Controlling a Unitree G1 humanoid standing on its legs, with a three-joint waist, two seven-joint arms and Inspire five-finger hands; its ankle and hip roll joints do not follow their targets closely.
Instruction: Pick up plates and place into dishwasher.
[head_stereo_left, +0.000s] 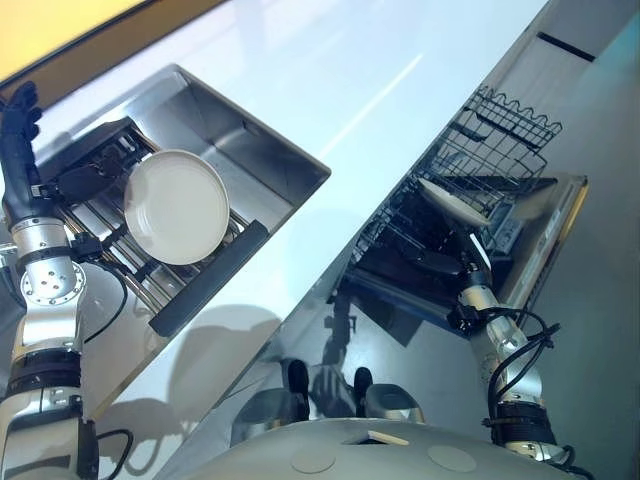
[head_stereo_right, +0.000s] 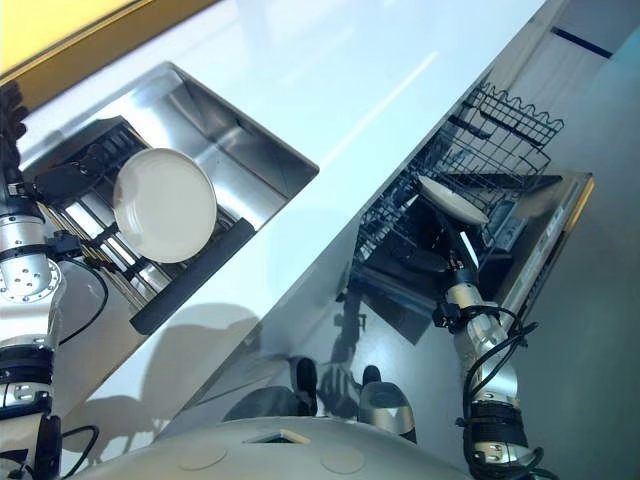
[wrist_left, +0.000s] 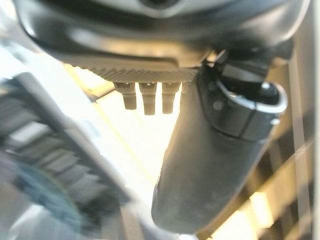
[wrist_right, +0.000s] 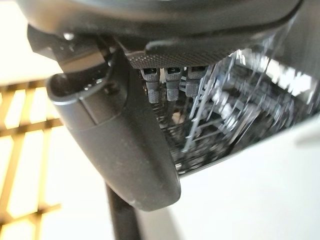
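A white plate (head_stereo_left: 175, 205) lies tilted on the dark dish rack (head_stereo_left: 208, 282) inside the steel sink (head_stereo_left: 270, 150). My left hand (head_stereo_left: 18, 140) is raised beside the sink's left end, apart from that plate, with its fingers straight. A second white plate (head_stereo_left: 452, 200) stands slanted among the wires of the dishwasher rack (head_stereo_left: 495, 125). My right hand (head_stereo_left: 470, 258) reaches up to this plate's lower edge. In the right wrist view its thumb (wrist_right: 115, 145) is stretched out, with rack wires (wrist_right: 225, 110) beyond the fingers. Whether the hand touches the plate I cannot tell.
A pale countertop (head_stereo_left: 350, 90) runs between the sink and the dishwasher. The lowered dishwasher door (head_stereo_left: 555, 225) lies right of the pulled-out rack. The dark shape low by the rack is my right thumb.
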